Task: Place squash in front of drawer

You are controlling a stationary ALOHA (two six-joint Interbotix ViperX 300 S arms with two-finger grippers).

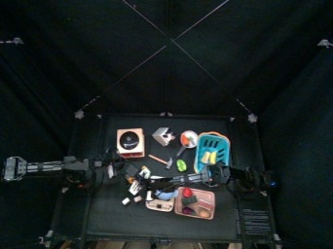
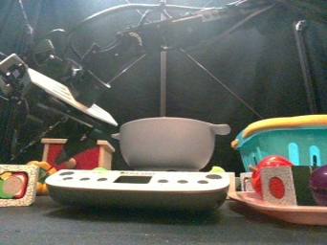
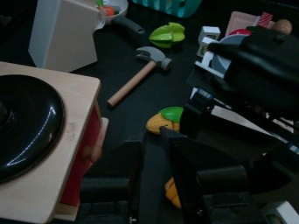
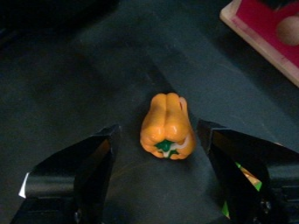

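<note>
Straddling one orange squash (image 4: 165, 125), the right gripper (image 4: 163, 166) has its two jaws spread wide, one on each side of the squash, neither clearly touching it. The squash lies flat on the black table (image 4: 140, 52), green stem end toward the gripper. One red drawer front sits near, with one tan round knob on it.

Left gripper (image 3: 149, 171): two jaws standing close, a narrow gap between them, nothing seen held. Beside it, one wooden box with a black disc on top (image 3: 30, 122). Also in the left wrist view: one toy hammer (image 3: 138, 72), two green-yellow pieces, one near (image 3: 170, 118) and one farther (image 3: 167, 34), three white blocks (image 3: 65, 33). The right arm (image 3: 251, 79) crosses that view.

Front view: one grey pot (image 2: 166, 142) on one white scale (image 2: 134, 187), one teal basket (image 2: 288, 144), one pink plate (image 2: 281, 206) with two round items, red and purple.

Top view: both arms meet low in the table's middle; items too small to count.
</note>
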